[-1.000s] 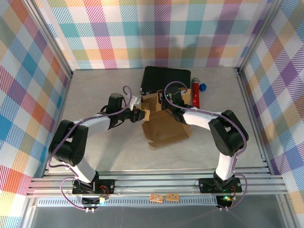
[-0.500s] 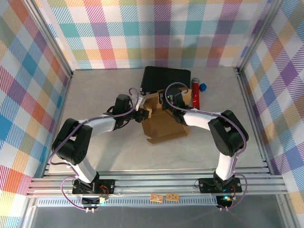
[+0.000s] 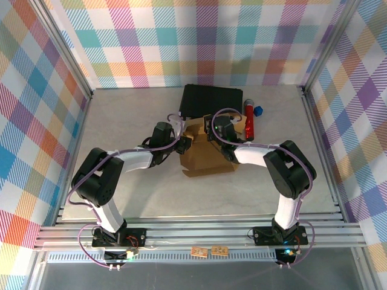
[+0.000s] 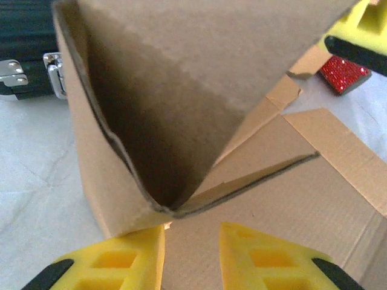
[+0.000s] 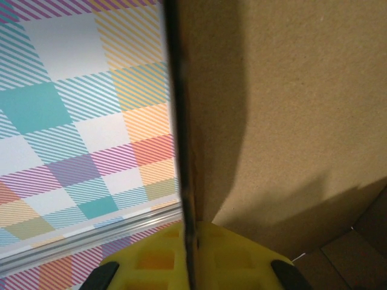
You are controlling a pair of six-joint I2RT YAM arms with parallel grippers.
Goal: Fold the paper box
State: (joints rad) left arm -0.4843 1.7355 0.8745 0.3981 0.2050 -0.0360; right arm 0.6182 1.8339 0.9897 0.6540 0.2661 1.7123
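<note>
The brown paper box (image 3: 208,158) lies mid-table, partly folded, with panels raised at its back. My left gripper (image 3: 181,145) is at its left corner. In the left wrist view its yellow fingers (image 4: 127,263) stand a little apart, open, at the foot of a raised, folded corner of the paper box (image 4: 181,90), with flat cardboard behind the gap. My right gripper (image 3: 211,130) is at the box's back edge. In the right wrist view the right gripper (image 5: 192,260) is shut on the thin edge of an upright flap of the paper box (image 5: 290,109).
A black hard case (image 3: 211,101) lies just behind the box, its latches (image 4: 54,72) near the left corner. A red glittery cylinder (image 3: 248,119) and a small blue object (image 3: 258,111) lie at the back right. Plaid walls surround the table.
My left arm has reached further right into the box's left corner. The box has shifted toward the back and its panels stand more upright. The right gripper keeps its hold.
</note>
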